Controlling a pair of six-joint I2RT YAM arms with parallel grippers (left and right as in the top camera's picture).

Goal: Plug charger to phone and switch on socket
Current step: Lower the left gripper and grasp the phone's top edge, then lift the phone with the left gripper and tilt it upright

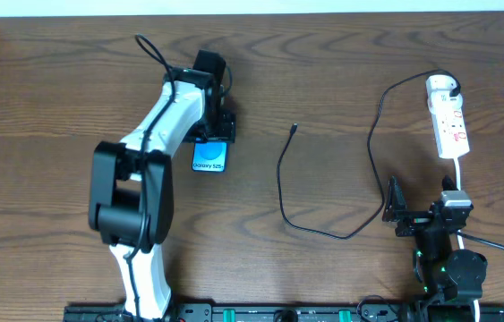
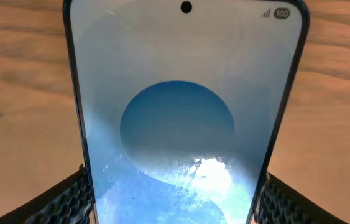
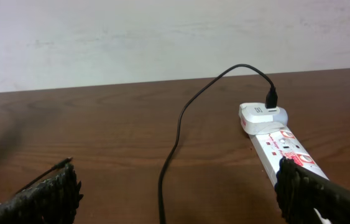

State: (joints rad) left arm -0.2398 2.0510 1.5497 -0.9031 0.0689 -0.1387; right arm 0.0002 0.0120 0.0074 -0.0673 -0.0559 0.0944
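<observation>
The phone [image 1: 209, 161] is held above the table with its blue screen up and fills the left wrist view [image 2: 181, 112]. My left gripper [image 1: 213, 134] is at its far end, and its two pads [image 2: 175, 202] press against both side edges of the phone. The charger's black cable [image 1: 280, 183] loops across the table. Its plug tip [image 1: 295, 127] lies free at centre, and its white adapter [image 1: 440, 86] sits in the socket strip [image 1: 453, 130]. My right gripper [image 1: 395, 213] is open and empty, with the cable [image 3: 173, 146] running between its fingers [image 3: 178, 193] and the strip [image 3: 280, 146] by the right finger.
The strip's white cord [image 1: 459, 174] runs down toward the right arm's base. The table's far edge meets a pale wall [image 3: 162, 37] behind the strip.
</observation>
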